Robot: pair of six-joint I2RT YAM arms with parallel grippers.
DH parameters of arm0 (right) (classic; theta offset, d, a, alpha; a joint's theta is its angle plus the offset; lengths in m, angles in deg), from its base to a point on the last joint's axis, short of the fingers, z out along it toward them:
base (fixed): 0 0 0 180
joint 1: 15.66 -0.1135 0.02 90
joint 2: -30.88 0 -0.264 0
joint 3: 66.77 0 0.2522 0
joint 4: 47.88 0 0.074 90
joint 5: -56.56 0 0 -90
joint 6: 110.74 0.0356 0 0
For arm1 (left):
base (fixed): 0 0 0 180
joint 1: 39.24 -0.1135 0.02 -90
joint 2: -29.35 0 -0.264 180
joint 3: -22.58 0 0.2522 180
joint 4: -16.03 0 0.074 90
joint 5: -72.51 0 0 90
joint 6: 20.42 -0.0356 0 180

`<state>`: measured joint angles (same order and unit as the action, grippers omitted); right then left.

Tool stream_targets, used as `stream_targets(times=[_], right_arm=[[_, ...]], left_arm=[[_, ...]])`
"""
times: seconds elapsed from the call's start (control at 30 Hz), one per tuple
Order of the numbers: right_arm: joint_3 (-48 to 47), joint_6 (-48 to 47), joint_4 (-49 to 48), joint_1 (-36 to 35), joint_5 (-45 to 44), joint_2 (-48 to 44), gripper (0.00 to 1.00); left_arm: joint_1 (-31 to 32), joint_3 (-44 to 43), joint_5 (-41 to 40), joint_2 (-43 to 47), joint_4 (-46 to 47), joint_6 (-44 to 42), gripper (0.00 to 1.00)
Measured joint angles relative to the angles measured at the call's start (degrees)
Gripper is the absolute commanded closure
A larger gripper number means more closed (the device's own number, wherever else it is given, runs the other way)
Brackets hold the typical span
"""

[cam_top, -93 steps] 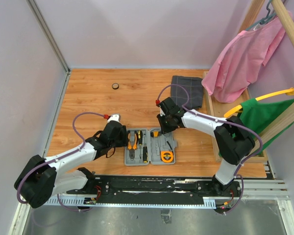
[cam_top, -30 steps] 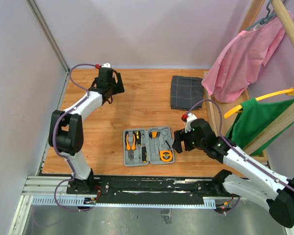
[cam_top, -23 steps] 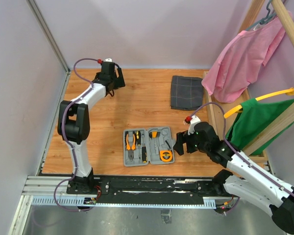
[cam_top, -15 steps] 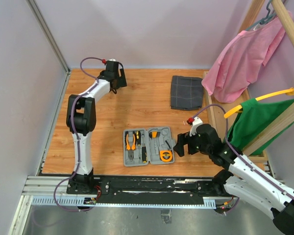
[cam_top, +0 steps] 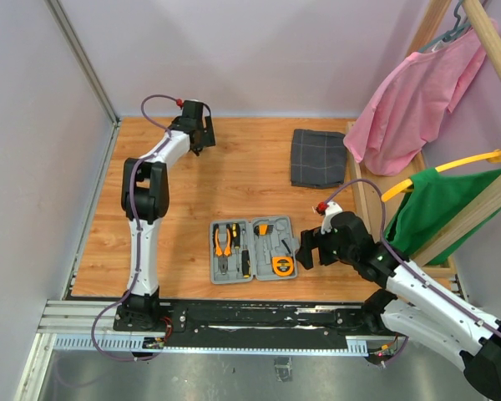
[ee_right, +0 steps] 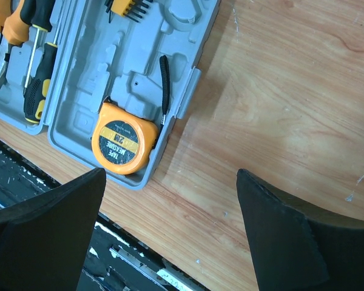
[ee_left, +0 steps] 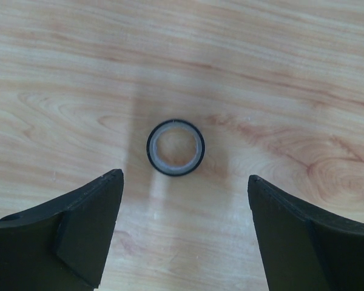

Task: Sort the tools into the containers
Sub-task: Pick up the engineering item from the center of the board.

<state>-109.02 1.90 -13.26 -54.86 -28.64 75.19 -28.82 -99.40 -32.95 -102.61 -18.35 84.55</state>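
Pickup pending | left gripper [ee_left: 183,182] open over black ring [ee_left: 196,148] (roll of tape) | right gripper [ee_right: 170,176] open by case [ee_right: 188,91] | next: lower, pinch

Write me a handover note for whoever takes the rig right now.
Left gripper: open, hovering over a small black-rimmed ring at the far end of the table, not touching it.
Right gripper: open, empty, just right of the open tool case.
Done: pliers, screwdrivers, tape measure and bit holder lie in the case.
To do: pick up the ring, apparently the only loose piece, and bring it to the case.
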Motion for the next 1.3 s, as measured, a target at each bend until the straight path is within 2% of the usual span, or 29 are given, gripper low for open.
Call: stream_targets(times=[0.2, 0.7, 1.1, 1.3], right_arm=[[0.0, -0.15, 0.02, 0.0, 0.2, 1.27, 0.1], [0.0, -0.66, 0.0, 0.0, 1.2, 2.97, 0.1], [0.0, -1.01, 0.04, 0.0, 1.31, 3.15, 0.09], [0.0, -1.01, 0.55, 0.0, 1.16, 1.84, 0.09]], left_arm=[[-0.48, -4.7, -0.11, -4.0, -1.42, -0.87, 0.16], [-1.73, -6.34, 0.79, -7.04, -2.12, -1.29, 0.28], [-1.73, -7.02, 2.69, -7.78, -0.81, -1.38, 0.57], [-1.7, -0.09, 5.29, -3.58, 2.36, -0.15, 0.6]])
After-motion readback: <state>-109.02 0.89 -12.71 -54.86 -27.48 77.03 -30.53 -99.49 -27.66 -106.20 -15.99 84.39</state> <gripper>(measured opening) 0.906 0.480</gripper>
